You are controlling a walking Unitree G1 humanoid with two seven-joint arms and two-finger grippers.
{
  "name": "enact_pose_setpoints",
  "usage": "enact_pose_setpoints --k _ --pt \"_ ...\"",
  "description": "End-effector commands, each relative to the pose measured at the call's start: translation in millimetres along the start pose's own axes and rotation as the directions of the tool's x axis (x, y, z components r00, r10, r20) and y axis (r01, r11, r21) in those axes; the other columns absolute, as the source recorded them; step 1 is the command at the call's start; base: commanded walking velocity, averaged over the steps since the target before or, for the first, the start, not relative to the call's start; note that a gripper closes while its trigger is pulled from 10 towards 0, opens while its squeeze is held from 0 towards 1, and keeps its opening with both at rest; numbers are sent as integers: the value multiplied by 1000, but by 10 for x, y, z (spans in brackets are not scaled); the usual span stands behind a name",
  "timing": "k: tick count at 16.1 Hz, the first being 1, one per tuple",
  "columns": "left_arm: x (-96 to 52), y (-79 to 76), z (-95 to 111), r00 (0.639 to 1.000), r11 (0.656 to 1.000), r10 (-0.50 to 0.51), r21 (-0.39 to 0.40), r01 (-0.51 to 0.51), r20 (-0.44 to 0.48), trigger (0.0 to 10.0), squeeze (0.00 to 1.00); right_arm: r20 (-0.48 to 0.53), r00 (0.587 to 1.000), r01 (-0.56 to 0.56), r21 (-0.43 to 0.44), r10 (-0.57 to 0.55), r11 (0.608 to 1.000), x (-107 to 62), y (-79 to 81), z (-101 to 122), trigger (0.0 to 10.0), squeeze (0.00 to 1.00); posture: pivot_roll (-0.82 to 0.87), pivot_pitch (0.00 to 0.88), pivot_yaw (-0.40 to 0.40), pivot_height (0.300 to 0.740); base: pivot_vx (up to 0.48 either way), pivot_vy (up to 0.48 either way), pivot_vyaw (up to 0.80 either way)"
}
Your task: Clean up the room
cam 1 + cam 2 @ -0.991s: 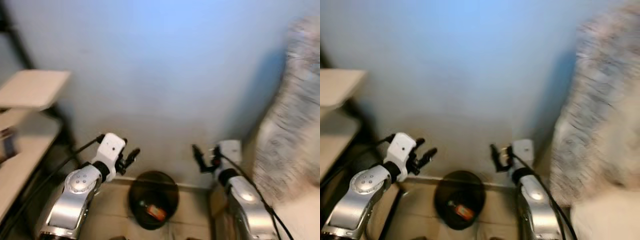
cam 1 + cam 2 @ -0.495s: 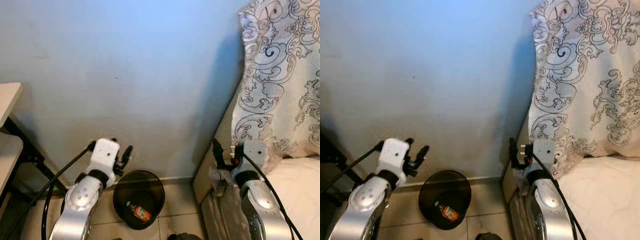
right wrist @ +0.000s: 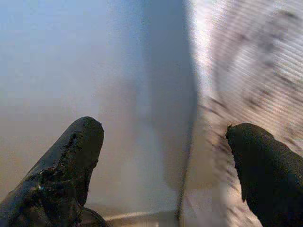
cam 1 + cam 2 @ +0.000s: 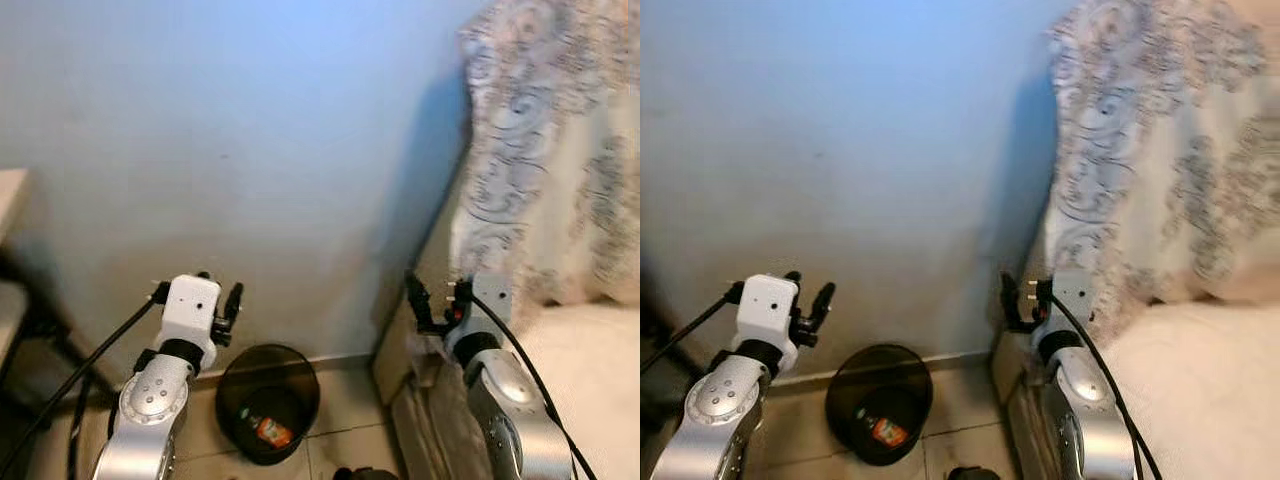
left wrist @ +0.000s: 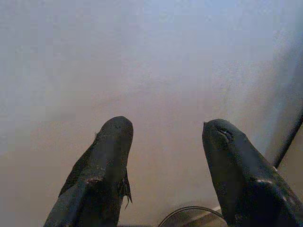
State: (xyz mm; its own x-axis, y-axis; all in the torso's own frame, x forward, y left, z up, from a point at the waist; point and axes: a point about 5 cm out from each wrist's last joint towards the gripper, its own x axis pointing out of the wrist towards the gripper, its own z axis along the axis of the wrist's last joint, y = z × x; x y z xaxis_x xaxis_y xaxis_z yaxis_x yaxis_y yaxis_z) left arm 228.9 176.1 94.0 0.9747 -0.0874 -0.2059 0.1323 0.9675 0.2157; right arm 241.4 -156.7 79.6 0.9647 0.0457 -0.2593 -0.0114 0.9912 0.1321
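Looking down at a dark bin on the floor at 6 o'clock, against the wall; a bottle with an orange label, probably, lies inside; grasp it around the body; left gripper and right gripper both hang spread apart, empty.

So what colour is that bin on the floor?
The bin is black, clearest in the left eye view.

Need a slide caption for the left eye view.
Both grippers, left and right, raised empty before a blue wall, above a round black bin.
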Motion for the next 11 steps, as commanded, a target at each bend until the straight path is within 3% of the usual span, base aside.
enact_pose_setpoints --k 1,5,11 --pt "-18 41 36 1000 1000 24 5 -24 4 10000 0 -6 999 48 17 -48 999 -27 -69 7 10000 0 35 0 -33 740 0 0 -775" --pt "33 72 64 1000 998 5 60 -5 -2 10000 0 -32 994 102 19 -101 995 4 -43 -41 10000 0 30 0 -4 740 0 0 -775" --pt "96 90 68 1000 1000 -2 10 2 -19 10000 0 -37 990 137 21 -136 990 4 -48 -31 10000 0 8 0 17 740 0 0 -771"
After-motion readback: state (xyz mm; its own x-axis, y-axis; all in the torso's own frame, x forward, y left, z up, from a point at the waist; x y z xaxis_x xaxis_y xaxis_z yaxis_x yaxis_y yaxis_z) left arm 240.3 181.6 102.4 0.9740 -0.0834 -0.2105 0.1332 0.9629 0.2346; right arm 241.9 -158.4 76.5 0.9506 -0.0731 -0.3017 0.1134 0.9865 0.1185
